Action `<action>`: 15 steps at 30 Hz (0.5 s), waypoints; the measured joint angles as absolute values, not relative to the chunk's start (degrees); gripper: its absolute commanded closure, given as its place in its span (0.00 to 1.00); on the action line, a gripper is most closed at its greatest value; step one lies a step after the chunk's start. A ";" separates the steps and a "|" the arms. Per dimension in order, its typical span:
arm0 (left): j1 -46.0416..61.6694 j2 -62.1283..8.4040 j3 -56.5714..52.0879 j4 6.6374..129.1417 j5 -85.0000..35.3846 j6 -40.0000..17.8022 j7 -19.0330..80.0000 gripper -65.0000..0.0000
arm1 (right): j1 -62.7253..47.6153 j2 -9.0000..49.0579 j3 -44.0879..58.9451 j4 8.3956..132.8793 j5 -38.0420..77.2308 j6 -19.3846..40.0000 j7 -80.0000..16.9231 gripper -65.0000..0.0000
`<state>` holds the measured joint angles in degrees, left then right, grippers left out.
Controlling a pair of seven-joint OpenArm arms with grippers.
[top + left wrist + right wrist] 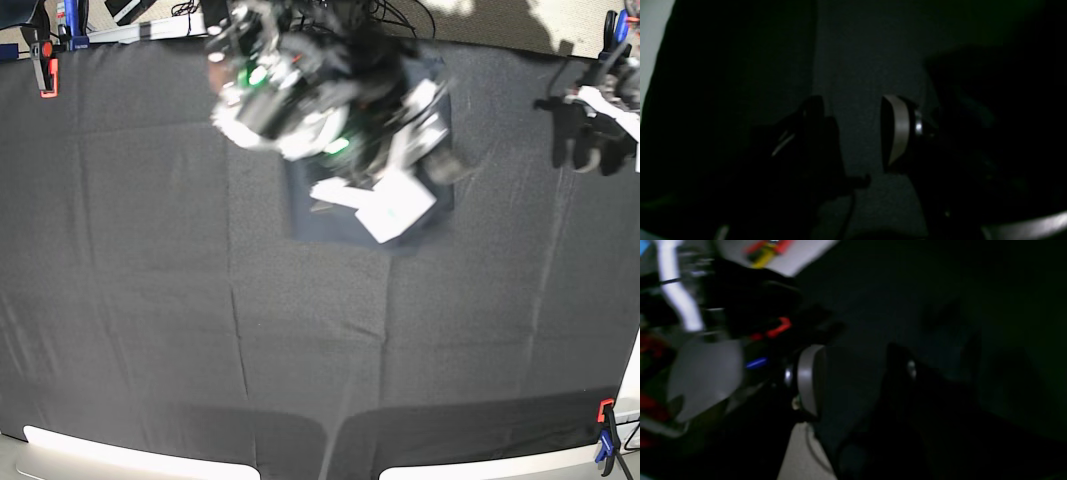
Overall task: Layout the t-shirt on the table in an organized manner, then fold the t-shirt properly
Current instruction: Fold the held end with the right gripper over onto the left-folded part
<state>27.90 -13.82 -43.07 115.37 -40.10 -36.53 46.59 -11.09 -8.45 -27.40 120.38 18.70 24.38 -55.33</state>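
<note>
Nowhere legible writing on t-shirt [330, 228]

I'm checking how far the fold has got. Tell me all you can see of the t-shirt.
The t-shirt is dark navy, thin cloth, lying as a compact, roughly rectangular folded bundle at the far middle of the table. One arm, blurred, covers most of it; only its near and side edges show. No collar, sleeves or label are visible. Neither claw touches it.

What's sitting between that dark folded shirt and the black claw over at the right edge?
Nothing: in the base view only bare black cloth of the table separates the t-shirt from the left gripper.
</note>
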 measured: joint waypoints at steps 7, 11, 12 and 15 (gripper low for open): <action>27.90 -13.82 -43.20 115.37 -41.67 -36.56 46.61 0.60 | -10.81 -8.40 -28.40 120.38 23.64 25.69 -55.53 0.55; 27.90 -13.82 -43.20 115.37 -43.77 -36.56 46.76 0.60 | -10.13 -8.45 -27.88 121.05 16.91 26.11 -60.51 0.55; 27.90 -13.82 -43.18 115.37 -43.79 -36.56 46.76 0.60 | -10.00 -8.43 -27.53 121.58 13.76 26.13 -62.52 0.55; 27.90 -13.82 -43.18 115.37 -43.79 -36.56 46.74 0.60 | -9.98 -8.21 -26.85 123.26 8.71 26.09 -64.01 0.55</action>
<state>27.90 -13.82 -43.18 115.37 -43.79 -36.56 46.74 -9.98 -8.21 -26.85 123.26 8.71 26.09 -64.01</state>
